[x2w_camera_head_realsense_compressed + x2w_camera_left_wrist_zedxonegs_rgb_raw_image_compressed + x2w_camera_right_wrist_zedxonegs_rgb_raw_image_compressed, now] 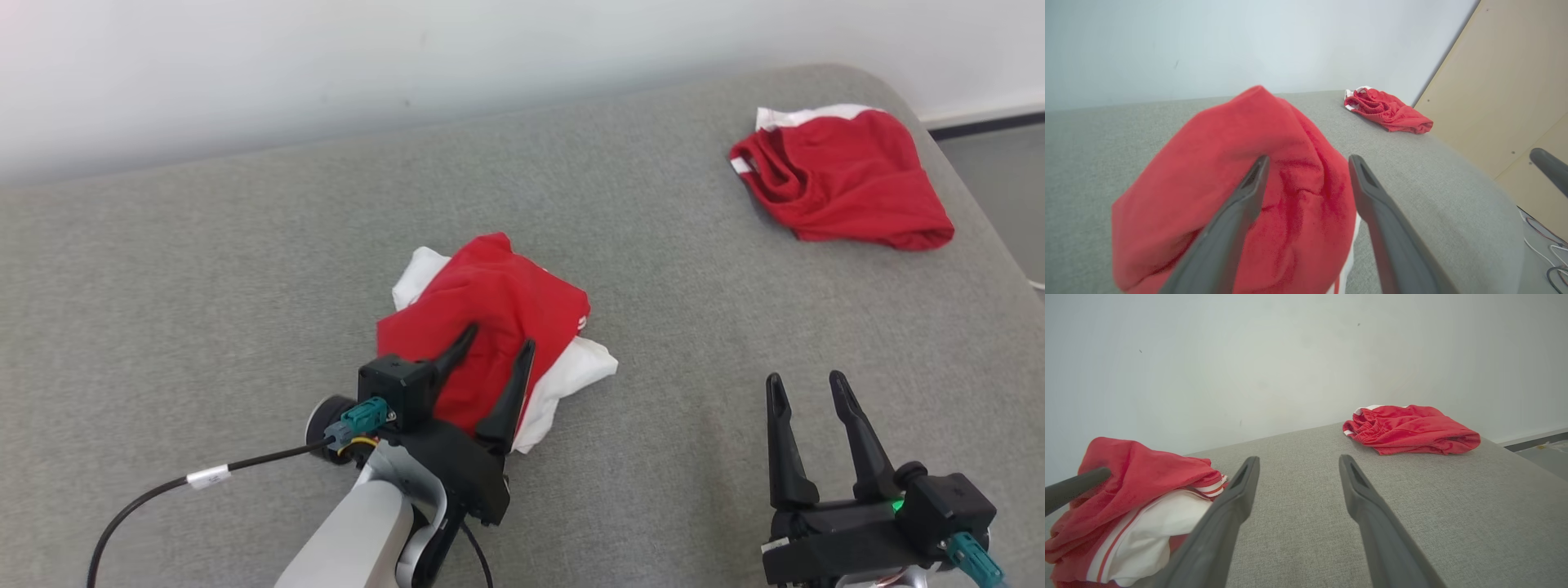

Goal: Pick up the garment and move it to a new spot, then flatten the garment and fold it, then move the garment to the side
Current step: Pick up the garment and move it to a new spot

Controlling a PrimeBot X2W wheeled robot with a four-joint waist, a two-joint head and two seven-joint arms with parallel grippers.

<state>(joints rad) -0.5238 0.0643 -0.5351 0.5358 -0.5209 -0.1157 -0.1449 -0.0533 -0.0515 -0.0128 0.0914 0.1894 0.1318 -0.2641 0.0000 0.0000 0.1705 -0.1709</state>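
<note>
Left end effector [500, 337]: fingers wide apart over crumpled red-and-white cloth garment [506, 286], gripping nothing; cloth looks placed for flattening.
Right end effector [807, 379]: wide, empty, well apart.

Likely a bare test room: grey upholstered cushion [245, 286], plain white wall [326, 49], loose floor cables [1540, 254].
</note>
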